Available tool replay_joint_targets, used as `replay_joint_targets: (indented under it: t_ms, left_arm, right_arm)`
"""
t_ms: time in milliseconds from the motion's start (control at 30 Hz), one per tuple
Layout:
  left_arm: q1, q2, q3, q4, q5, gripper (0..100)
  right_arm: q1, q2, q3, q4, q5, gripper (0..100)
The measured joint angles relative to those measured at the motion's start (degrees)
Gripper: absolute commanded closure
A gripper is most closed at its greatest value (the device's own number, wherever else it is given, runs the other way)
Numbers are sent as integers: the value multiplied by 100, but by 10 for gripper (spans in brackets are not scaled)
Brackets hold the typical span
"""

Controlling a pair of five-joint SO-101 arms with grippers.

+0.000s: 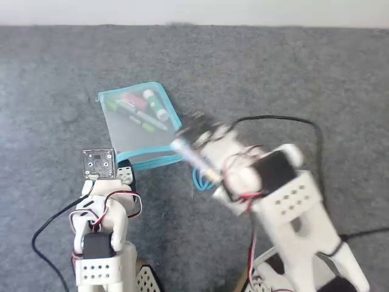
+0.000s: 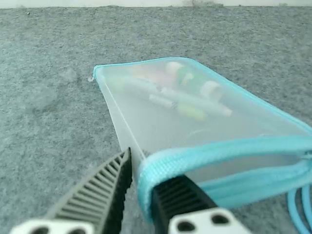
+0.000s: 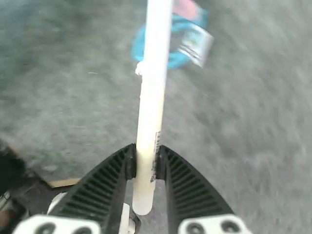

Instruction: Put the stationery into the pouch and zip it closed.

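A translucent pouch (image 1: 138,125) with a light blue zip edge lies on the grey carpet, and several markers (image 1: 146,106) show through it. In the left wrist view my left gripper (image 2: 141,195) is shut on the pouch's (image 2: 165,122) near blue zip edge (image 2: 204,153), with the markers (image 2: 192,97) farther inside. From above, the left gripper (image 1: 126,173) sits at the pouch's near corner. My right gripper (image 3: 145,163) is shut on a white pen (image 3: 152,97), which sticks out ahead of it. In the high view that pen (image 1: 189,156) hangs just right of the pouch's near right corner, under the right gripper (image 1: 203,146).
A blue cord loop (image 1: 200,179) lies on the carpet beside the pouch's near right corner; in the right wrist view the cord loop (image 3: 168,56) has a small tag (image 3: 196,41) by it. A black cable (image 1: 304,131) arcs behind the right arm. Open carpet surrounds the pouch.
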Motion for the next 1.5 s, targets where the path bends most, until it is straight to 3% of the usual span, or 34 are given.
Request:
replay_joint_targets:
  t_ms: [100,433,900,1000,1267,1500]
  left_arm:
    - [0,0,0,0,0,987]
    - [0,0,0,0,0,987]
    - [0,0,0,0,0,987]
    - [0,0,0,0,0,987]
    - [-18,0,0,0,26,987]
    - [-9,0,0,0,44,987]
  right_arm:
    - [-352,387,0,0,-26,973]
    - [-404,1319,-607,-79,-88,973]
    - [-440,3965,-2382,-1662,-378,965]
    - [-571,4695,-2910,-1811,-396,889]
    - [-1125,5635,-3771,-1987,-404,552]
    - [-1187,5512,-4229,-1591,-545,508]
